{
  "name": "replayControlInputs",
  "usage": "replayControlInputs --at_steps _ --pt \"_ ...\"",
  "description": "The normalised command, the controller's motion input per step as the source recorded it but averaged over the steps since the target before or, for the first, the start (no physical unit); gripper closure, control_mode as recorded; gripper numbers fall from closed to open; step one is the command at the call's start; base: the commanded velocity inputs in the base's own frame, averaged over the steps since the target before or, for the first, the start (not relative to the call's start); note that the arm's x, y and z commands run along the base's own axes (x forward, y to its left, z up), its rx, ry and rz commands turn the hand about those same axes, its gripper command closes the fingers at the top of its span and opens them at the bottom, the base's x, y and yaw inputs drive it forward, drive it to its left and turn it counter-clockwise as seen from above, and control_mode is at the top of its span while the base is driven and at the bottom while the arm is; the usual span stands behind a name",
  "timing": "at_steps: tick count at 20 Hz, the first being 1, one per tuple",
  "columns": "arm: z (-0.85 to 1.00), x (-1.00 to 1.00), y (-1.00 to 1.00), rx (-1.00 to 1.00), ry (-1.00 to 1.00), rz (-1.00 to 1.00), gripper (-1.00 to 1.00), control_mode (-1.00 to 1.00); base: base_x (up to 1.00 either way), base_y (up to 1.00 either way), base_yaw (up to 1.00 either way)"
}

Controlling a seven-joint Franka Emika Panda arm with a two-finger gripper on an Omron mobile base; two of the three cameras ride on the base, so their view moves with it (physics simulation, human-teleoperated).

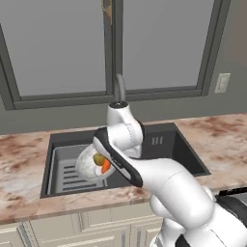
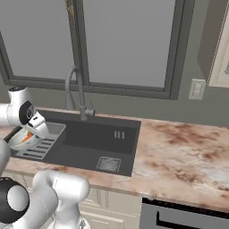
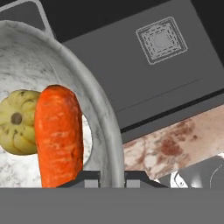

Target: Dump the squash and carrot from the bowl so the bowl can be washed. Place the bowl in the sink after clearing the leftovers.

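A large window with dark grey frames (image 1: 111, 53) fills the upper part of both base views, and below it runs a tabletop (image 2: 179, 152) of glossy marbled stone, reddish brown and cream. Set into it is one sink (image 2: 96, 143), a dark charcoal rectangle with a square drain grate (image 2: 108, 164) and one tall grey gooseneck faucet (image 2: 74, 91). At the left side of the sink, seen at centre left of the left base view, lies one lighter grey slotted basin (image 1: 65, 171).

The tool (image 3: 111, 179) is closed on the rim of the bowl (image 3: 52, 70); in the hand view its two dark tips sit at either side of the rim at bottom centre. The bowl is round, shallow, pale grey-white with speckled marbling inside. It is tilted and held above the slotted basin. Inside it lie one squash (image 3: 17, 122), yellow-green, lumpy and ribbed, and one carrot (image 3: 59, 135), stubby, orange-red and rough. The two touch each other, the carrot lying partly in front of the squash.

In the left base view the white arm (image 1: 159, 178) covers the right part of the bowl. One wall socket (image 2: 196, 89) sits at the right of the window.
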Motion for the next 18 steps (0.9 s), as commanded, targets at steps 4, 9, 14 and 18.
replayControlInputs --at_steps 4,9,14,18 --pt "-0.09 0.14 0.14 -0.09 0.08 0.0 1.0 -1.0 0.0 0.0 0.0" --pt "-0.38 0.36 0.08 -0.24 0.05 0.0 1.0 -1.0 0.0 0.0 0.0" --pt "-0.3 0.51 0.19 -0.22 -0.04 -0.01 1.0 -1.0 0.0 0.0 0.0" --pt "-0.06 0.26 0.24 -0.09 -0.03 0.0 1.0 -1.0 0.0 0.0 0.0"
